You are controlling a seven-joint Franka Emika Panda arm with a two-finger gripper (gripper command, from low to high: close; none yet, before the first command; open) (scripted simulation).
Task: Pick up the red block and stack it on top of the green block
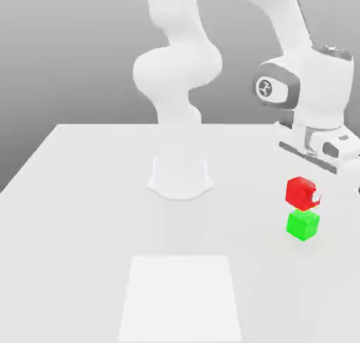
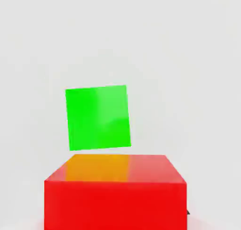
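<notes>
Red block (image 2: 115, 196) is sitting pinched between my gripper (image 1: 315, 197) fingers, hanging just above the green block (image 1: 303, 224) on the table (image 1: 84, 215); I'm holding it aloft to line up the stack.

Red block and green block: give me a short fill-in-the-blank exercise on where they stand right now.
1. The gripper is shut on the ____ block.
2. In the exterior view, the red block hangs just above the ____ block.
3. The green block rests on the white ____.
4. Judged from how things lie now, the stacking is ____ done.

Missing words: red; green; table; not yet
</notes>
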